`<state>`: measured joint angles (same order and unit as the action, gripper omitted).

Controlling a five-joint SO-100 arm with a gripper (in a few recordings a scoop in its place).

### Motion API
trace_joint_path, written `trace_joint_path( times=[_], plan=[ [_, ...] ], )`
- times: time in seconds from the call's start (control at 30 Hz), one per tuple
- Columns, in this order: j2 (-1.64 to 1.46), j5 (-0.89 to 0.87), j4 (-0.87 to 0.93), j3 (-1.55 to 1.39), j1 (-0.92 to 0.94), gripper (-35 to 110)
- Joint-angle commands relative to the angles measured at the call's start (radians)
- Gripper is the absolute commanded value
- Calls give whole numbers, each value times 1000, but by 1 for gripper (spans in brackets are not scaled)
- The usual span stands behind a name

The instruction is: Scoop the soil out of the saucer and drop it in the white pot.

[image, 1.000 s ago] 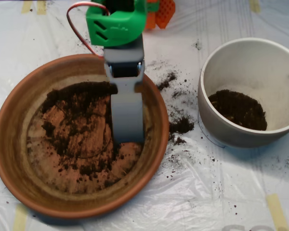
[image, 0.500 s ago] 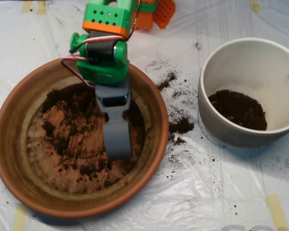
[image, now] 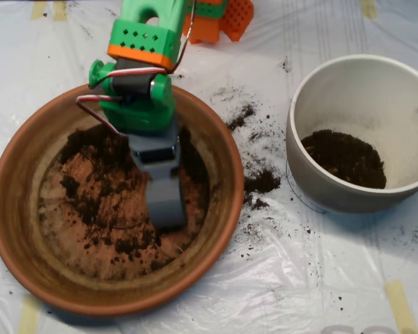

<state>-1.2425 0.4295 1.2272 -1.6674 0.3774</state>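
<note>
The scoop (image: 166, 209) is down inside the saucer (image: 14, 209), its tip among the thin soil (image: 97, 202) right of centre; whether its fingers are apart or together I cannot tell. This looks like the gathering step. Next it must close on soil, lift, and swing right to the pot (image: 320, 188), which already holds some.

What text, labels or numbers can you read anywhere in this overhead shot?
None readable.
Plastic sheet: faint grey marks at the bottom edge, cut off and too blurred to read.
Saucer, white pot, arm and tool: no lettering visible.
</note>
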Motion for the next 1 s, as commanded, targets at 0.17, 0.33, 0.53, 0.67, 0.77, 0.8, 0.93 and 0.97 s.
trace_joint_path(
  times=[0.17, 0.33, 0.53, 0.67, 0.77, 0.8, 0.93, 0.97],
  plan=[
    [-63, 38, 20, -3, 89, 32],
    [-163, 52, -43, -115, 80, 27],
    [-308, 44, -126, -259, 44, 26],
    [-396, 38, -201, -336, 29, 26],
    [-431, 37, -261, -371, 18, 25],
    [-436, 37, -279, -377, 15, 24],
    [-422, 35, -327, -373, 5, 23],
    [-417, 34, -337, -370, 5, 22]
  ],
)
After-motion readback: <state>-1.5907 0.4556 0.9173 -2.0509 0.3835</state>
